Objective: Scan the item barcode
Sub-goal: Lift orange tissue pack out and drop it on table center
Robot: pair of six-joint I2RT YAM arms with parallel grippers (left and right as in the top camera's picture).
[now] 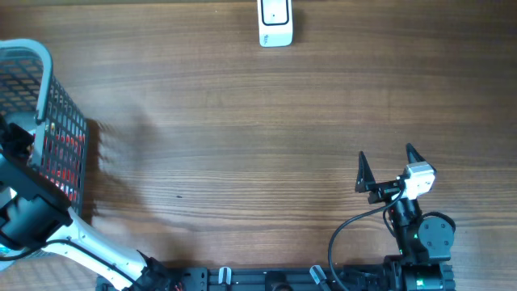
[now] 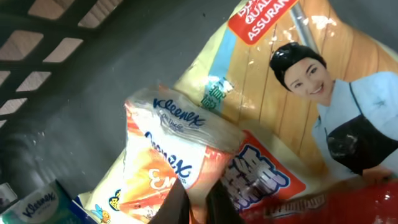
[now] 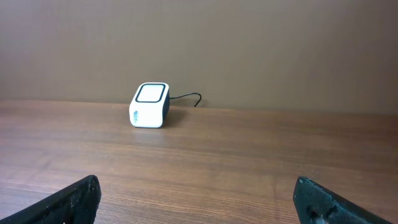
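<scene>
The left gripper (image 2: 196,204) is down inside the grey basket (image 1: 42,65) at the table's (image 1: 242,129) left edge, jaws closed at the lower edge of the orange Kleenex pack (image 2: 168,149); whether they pinch its wrapper I cannot tell. A yellow bag (image 2: 298,93) lies against that pack, hemmed in by the basket walls. The right gripper (image 1: 386,153) hangs wide open over bare wood, with open room up to the white scanner (image 1: 275,23) at the far edge.
</scene>
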